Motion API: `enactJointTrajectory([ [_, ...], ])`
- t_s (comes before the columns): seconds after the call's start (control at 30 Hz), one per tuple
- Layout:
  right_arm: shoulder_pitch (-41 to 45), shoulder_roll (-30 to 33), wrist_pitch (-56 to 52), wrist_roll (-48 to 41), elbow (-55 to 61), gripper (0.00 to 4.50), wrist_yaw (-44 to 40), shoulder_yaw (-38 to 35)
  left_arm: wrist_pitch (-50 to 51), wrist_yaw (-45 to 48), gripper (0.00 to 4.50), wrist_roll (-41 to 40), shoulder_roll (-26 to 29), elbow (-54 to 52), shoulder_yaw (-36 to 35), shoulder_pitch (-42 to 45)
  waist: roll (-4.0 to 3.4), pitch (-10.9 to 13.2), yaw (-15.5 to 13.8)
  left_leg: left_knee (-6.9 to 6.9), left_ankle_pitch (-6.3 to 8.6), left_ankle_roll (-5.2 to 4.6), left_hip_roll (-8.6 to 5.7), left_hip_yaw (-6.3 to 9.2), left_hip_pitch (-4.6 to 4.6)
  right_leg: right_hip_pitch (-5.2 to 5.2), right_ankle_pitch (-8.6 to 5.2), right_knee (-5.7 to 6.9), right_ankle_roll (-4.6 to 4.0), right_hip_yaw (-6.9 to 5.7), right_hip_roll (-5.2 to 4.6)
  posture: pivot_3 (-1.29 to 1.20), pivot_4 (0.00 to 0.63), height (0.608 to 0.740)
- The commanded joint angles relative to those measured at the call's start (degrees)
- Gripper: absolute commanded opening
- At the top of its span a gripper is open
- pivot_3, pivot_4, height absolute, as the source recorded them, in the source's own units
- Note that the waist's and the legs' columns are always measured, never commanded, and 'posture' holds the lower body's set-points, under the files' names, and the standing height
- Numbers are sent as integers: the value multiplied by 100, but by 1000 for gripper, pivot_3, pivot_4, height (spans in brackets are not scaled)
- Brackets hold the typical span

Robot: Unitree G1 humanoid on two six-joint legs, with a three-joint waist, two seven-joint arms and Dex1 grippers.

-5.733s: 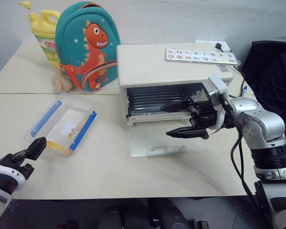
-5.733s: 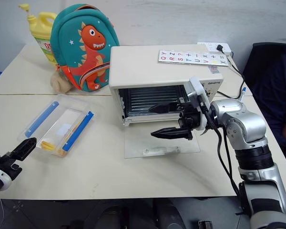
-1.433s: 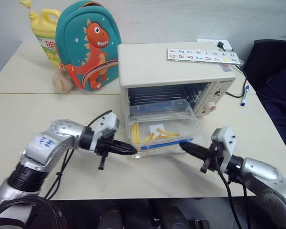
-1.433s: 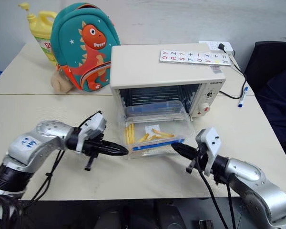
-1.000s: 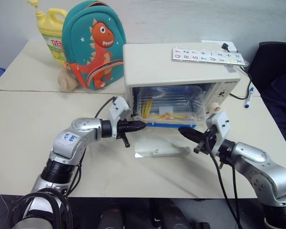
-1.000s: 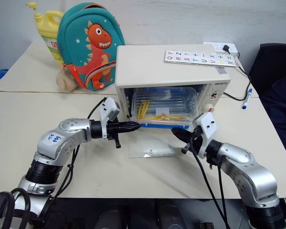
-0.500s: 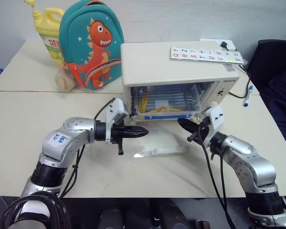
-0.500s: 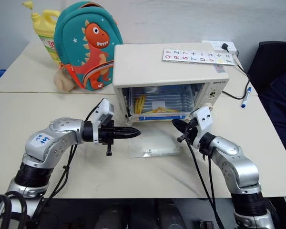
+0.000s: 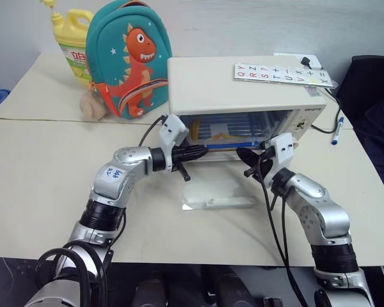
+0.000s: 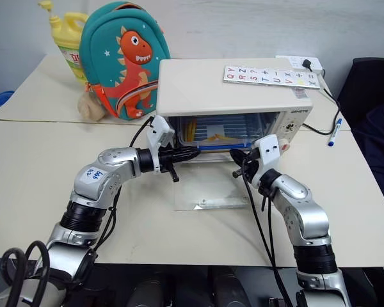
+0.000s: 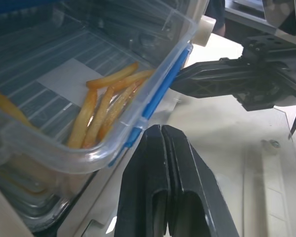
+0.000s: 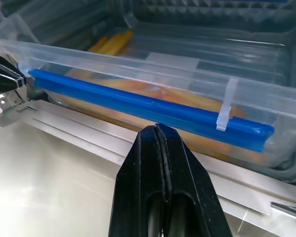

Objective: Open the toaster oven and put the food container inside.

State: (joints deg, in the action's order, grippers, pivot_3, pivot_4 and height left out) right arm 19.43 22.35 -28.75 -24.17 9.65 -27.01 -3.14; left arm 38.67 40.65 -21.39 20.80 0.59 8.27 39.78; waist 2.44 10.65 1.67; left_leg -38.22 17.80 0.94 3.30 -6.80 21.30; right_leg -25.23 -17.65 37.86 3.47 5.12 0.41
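A cream-white toaster oven (image 9: 243,89) stands on a pale table (image 9: 45,185) with its glass door (image 9: 219,193) dropped flat in front of it. The food container (image 9: 233,130) — a clear plastic box with a blue side clip (image 12: 148,106) and yellow fries (image 11: 106,106) inside — sits in the oven's cavity on the wire rack, its blue-clipped long edge at the mouth of the opening.

The left gripper (image 9: 201,151) points at the container's near corner on the oven's left side, its two black fingers (image 11: 163,173) pressed together with nothing between them; the left wrist view puts the tip just below the container's rounded corner, though contact cannot be made out. The right gripper (image 9: 245,155) comes in from the opposite side, level with the front edge of the oven floor, its fingers (image 12: 160,168) likewise together and empty. In the right wrist view its tip sits just short of the blue clip.

On top of the oven lies a white strip printed with coloured letters (image 9: 283,74). Behind the oven, on the robot's left, a teal backpack with an orange dinosaur (image 9: 129,57) stands upright beside a yellow detergent jug (image 9: 73,39), with a small beige plush (image 9: 93,105) at the backpack's foot. On the right, a white power strip (image 9: 301,61) lies near the oven's back corner, a black cable runs along the table, and a blue-capped pen (image 9: 337,130) lies near the table's edge.
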Motion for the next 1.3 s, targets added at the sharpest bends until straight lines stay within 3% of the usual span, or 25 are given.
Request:
enactJointTrajectory([
  [0.03,-323,346,-125,-263,640,0,-229,-418,298,382,23,-406,297,-739,-202,-154,-1,0,10,4,0,1,1,0,0,0,0,-1,0,0,1,0,150,740],
  [0.1,-642,588,-279,-442,977,0,-367,-641,553,691,23,-720,637,-1199,-344,-359,-1,0,12,15,0,3,2,0,2,-6,-2,-4,-2,0,2,0,150,740],
  [0.2,-1190,991,-453,-641,1350,0,-501,-1144,970,1504,612,-1435,1569,-1926,-806,-830,-2,0,82,20,3,11,13,-3,6,-15,-6,-5,-7,0,5,0,150,740],
  [0.33,-1543,1281,-503,-671,1208,0,-502,-1649,1284,2388,1797,-2131,2774,-2444,-1439,-1296,-2,0,178,19,-3,25,17,-4,-6,-12,-10,9,-18,-1,9,0,150,740],
  [0.47,-1822,1526,-312,-495,766,0,-834,-1687,1181,3210,3081,-2310,3882,-2386,-1976,-1584,-2,0,193,20,-6,18,12,-1,-19,-2,-9,8,-23,-2,12,0,150,740],
  [0.63,-1897,1496,-158,-456,278,0,-1218,-1395,766,3534,4460,-2085,4429,-1881,-2076,-1347,-4,1,172,22,-2,13,9,-1,-13,-2,-12,-3,-24,-4,11,0,150,740],
  [0.9,-1900,1472,-134,-781,521,0,-1882,-1014,425,3345,4460,-1899,4499,-1397,-2153,-753,-5,2,184,22,3,5,9,-1,-8,-6,-12,-1,-23,-3,13,0,150,740],
  [1.03,-1724,1632,-121,-1102,734,0,-2201,-1303,246,3295,4460,-1752,4487,-1235,-2111,-666,-6,3,203,22,3,6,15,-4,-9,-10,-12,4,-23,-2,18,0,150,740],
  [1.13,-722,2154,-750,-2022,368,643,-2046,-2325,158,3336,4500,-1668,4499,-1007,-2071,-605,-36,25,239,11,3,6,10,-10,-8,-10,-9,9,-18,2,13,0,150,740],
  [1.3,-462,2942,-1373,-2607,238,2386,-2417,-2965,89,3566,4500,-1594,4704,-664,-2072,-471,-12,12,164,22,3,8,21,1,-7,-11,-15,0,-29,-9,23,0,150,740],
])
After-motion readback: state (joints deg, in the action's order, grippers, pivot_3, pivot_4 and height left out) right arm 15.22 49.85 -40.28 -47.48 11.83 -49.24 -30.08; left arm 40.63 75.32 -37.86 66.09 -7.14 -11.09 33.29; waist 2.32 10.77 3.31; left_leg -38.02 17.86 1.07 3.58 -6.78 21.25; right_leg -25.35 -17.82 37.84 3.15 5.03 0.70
